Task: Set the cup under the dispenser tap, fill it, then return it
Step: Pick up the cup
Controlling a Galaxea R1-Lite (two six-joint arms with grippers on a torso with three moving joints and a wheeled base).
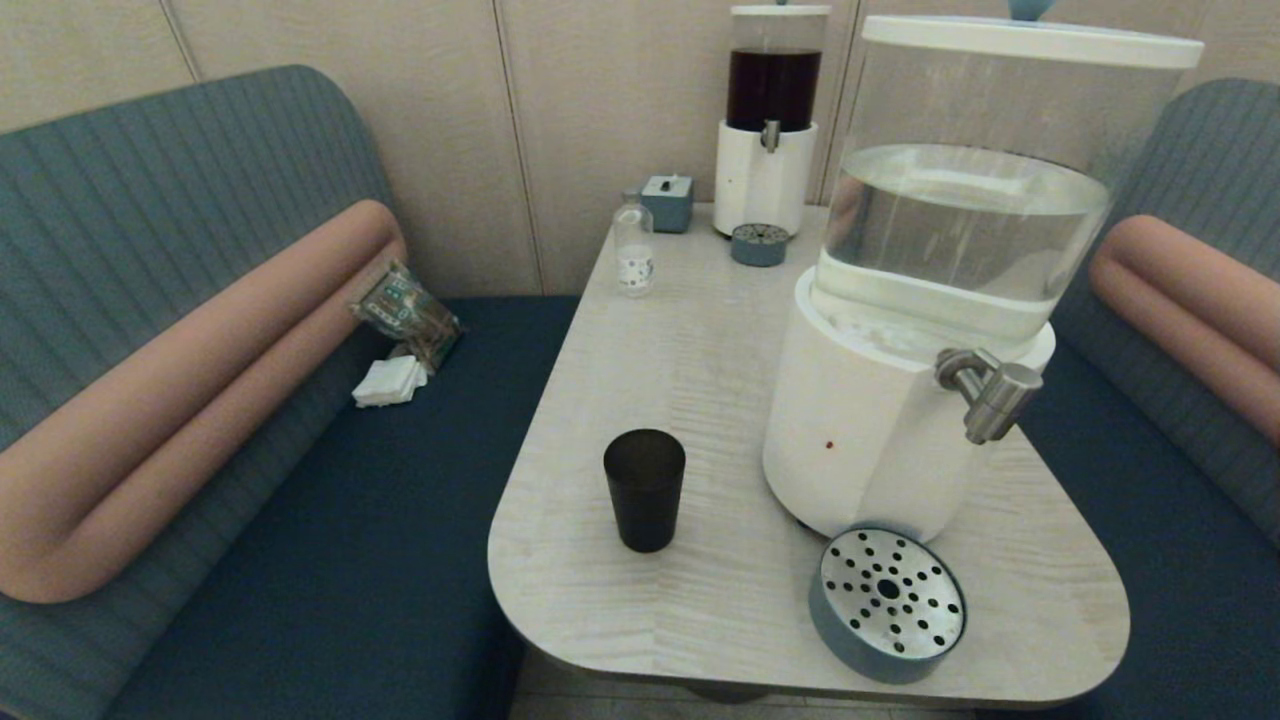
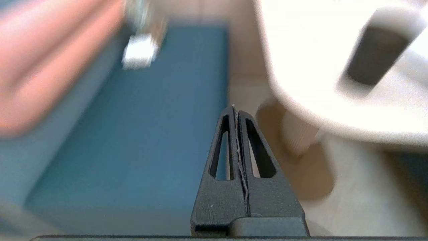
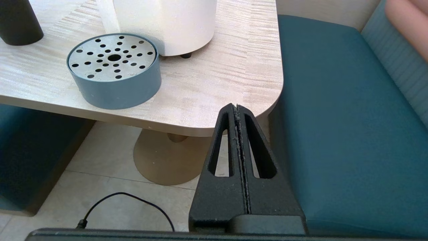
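Observation:
The dark smoky cup (image 1: 645, 488) stands upright near the front left of the table, left of the large white-based dispenser (image 1: 870, 430). Its brushed-metal tap (image 1: 990, 395) juts out to the right with nothing beneath the nozzle. A round blue drip tray (image 1: 887, 604) with a holed metal top sits in front of the dispenser. Neither arm shows in the head view. My left gripper (image 2: 235, 108) is shut and empty, above table level, with the cup (image 2: 376, 55) far off. My right gripper (image 3: 235, 107) is shut and empty, just in front of the table's front right corner, near the drip tray (image 3: 113, 70).
At the back of the table (image 1: 700, 340) stand a narrower dispenser with dark liquid (image 1: 770, 120), a small drip tray (image 1: 759, 243), a small clear bottle (image 1: 634, 245) and a grey-blue box (image 1: 667, 202). Blue benches flank the table; a packet and napkins (image 1: 400, 330) lie on the left one.

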